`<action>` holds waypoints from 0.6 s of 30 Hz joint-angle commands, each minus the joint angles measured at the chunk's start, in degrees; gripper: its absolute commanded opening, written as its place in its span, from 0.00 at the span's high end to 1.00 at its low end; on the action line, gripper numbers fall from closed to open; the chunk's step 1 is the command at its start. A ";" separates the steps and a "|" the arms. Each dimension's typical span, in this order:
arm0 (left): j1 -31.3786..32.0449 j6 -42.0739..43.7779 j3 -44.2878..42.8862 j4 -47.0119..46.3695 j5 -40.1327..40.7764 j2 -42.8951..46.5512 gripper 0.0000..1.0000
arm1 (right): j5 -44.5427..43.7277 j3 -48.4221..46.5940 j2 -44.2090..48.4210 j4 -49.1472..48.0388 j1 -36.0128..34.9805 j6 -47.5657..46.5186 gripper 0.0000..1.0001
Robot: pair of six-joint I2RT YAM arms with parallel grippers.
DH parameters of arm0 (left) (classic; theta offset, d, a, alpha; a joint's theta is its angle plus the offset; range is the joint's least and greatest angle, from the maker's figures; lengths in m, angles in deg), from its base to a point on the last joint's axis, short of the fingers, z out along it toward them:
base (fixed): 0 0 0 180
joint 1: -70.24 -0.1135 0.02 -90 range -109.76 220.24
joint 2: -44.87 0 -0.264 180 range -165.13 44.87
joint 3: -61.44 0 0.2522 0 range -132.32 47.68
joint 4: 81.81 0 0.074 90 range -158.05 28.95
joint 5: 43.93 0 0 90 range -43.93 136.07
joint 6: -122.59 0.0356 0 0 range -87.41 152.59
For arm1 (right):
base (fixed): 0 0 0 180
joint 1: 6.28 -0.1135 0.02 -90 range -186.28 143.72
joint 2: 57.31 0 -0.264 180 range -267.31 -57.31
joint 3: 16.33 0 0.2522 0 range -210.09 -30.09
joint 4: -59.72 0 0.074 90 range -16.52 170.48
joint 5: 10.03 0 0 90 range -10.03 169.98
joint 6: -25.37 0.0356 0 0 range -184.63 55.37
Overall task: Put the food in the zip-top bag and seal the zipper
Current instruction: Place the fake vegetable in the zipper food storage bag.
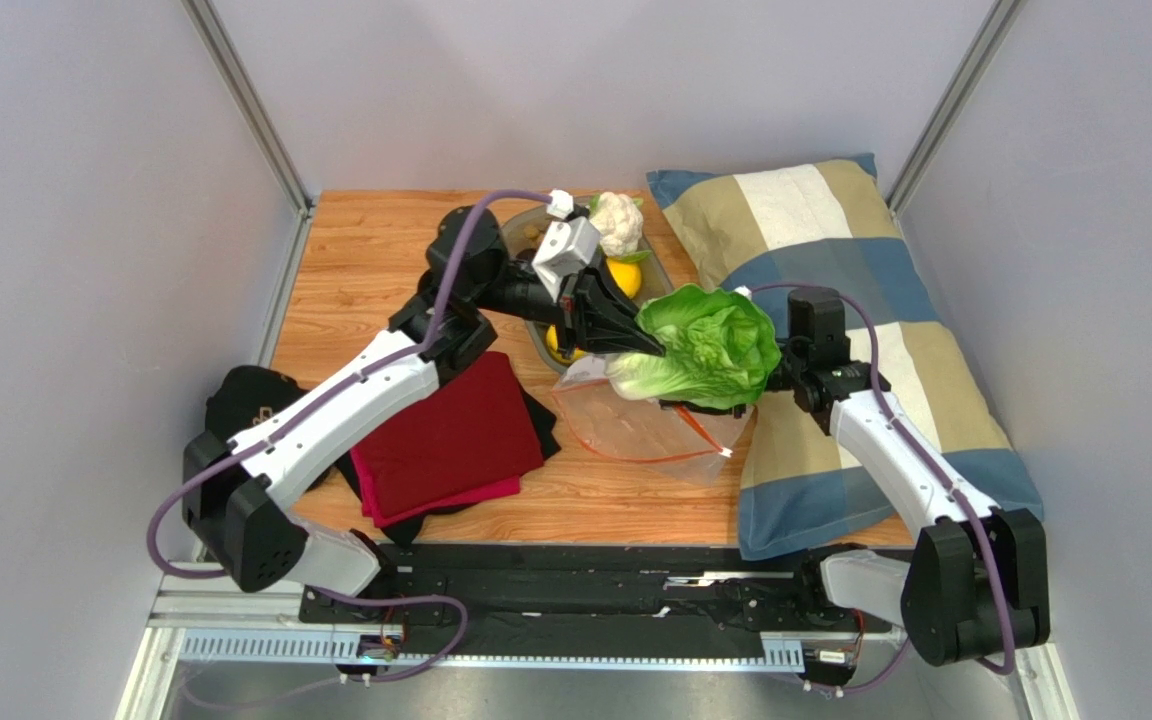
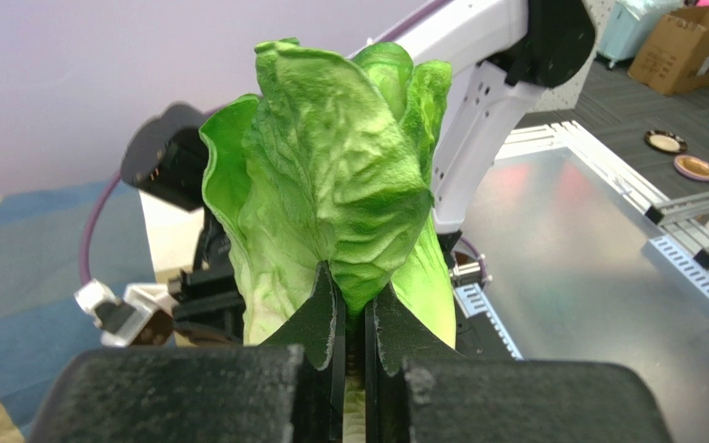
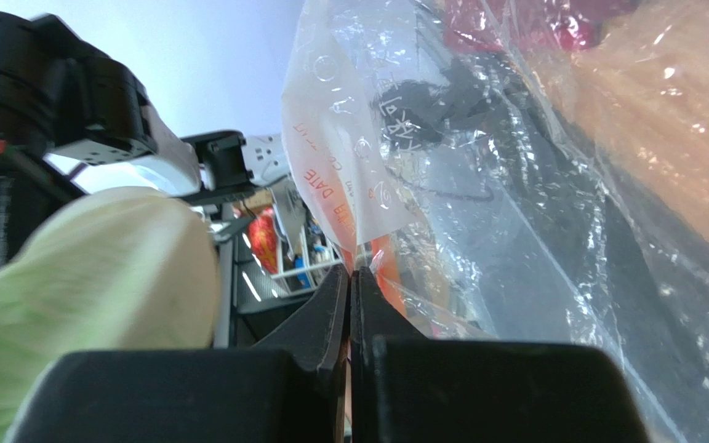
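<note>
Wooden bench (image 1: 372, 240), ctr frame: left gripper (image 2: 354, 318) clamps cabbage (image 2: 330, 185) nr stem, prob. light & soft; right gripper (image 3: 351, 291) pinches floppy, slippery zip-top bag (image 3: 478, 185) rim.

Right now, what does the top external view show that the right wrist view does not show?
Only the top view shows the cauliflower, the yellow fruit, the striped pillow and the left gripper gripping the cabbage. Only the right wrist view shows the right gripper shut on the edge of the zip-top bag, and red print on that bag. Both views show the bag and the cabbage.
</note>
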 commanded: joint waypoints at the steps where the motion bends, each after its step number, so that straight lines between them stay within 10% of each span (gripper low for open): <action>1: -0.47 -4.08 -2.66 -2.76 2.92 7.47 1.00 | 1.87 -5.40 3.60 11.27 -2.85 -10.61 1.00; 8: -2.84 -5.74 -2.04 -0.47 6.01 11.70 1.00 | 0.20 -11.38 6.50 38.62 -2.85 -34.31 1.00; 18: -3.46 -5.04 2.61 1.02 8.11 13.20 1.00 | -2.96 -11.55 -7.45 29.49 -3.56 -41.22 1.00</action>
